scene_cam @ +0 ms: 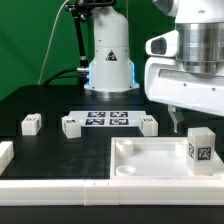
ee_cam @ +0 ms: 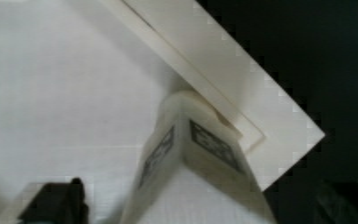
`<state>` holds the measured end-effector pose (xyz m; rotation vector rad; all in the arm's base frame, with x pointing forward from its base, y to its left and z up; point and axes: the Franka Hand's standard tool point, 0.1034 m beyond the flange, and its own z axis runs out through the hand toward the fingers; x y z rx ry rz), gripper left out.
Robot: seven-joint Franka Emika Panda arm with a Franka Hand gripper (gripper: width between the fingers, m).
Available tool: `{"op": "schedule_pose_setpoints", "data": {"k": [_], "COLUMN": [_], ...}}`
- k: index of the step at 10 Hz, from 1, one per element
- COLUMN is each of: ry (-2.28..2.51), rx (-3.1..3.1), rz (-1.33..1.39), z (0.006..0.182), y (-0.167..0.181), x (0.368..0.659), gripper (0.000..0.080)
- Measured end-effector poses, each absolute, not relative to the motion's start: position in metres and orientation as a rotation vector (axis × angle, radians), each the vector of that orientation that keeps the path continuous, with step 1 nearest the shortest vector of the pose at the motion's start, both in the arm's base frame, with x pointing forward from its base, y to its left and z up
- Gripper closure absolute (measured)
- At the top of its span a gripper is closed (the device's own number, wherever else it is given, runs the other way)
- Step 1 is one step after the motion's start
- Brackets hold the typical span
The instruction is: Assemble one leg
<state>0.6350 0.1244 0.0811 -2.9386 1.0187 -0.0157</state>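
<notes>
1. Small white plastic rectangular leg [scene_cam: 201, 148] w/ a black-and-white square marker tag stands upright in the corner of the large white square tray-like tabletop [scene_cam: 150, 163], on the exterior view's right.
2. Two-finger gripper [scene_cam: 176, 121] hangs directly above the leg's top; not touching it as far as can be seen.
3. Gripper state: open. Only one dark finger [scene_cam: 177, 120] shows below the white wrist housing in the exterior view; in the wrist view a dark fingertip [ee_cam: 57, 200] on each side of the leg.
4. Wrist view: leg [ee_cam: 202, 150] seen from above, tag face visible, standing by the tabletop's [ee_cam: 69, 100] raised corner rim.
5. Three other small white legs [scene_cam: 31, 124] [scene_cam: 71, 126] [scene_cam: 149, 125] lie apart on the black table [scene_cam: 60, 155], near the flat white marker board [scene_cam: 108, 120].
</notes>
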Motion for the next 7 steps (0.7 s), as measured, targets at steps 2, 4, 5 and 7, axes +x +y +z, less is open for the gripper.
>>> {"op": "schedule_pose_setpoints", "data": {"k": [2,4,5,7], "ry": [0.767,0.506,0.354,0.149], "rx": [-3.015,-3.071,-3.093,-3.112], "rz": [-0.024,-0.032,-0.033,-0.035], "z": [0.0806,0.0802,0.0795,0.0796], "y": [0.1245,0.1242,0.124,0.1215], "x": [0.635,0.6349,0.6344,0.6348], "gripper": [0.015,0.015,0.015,0.015]}}
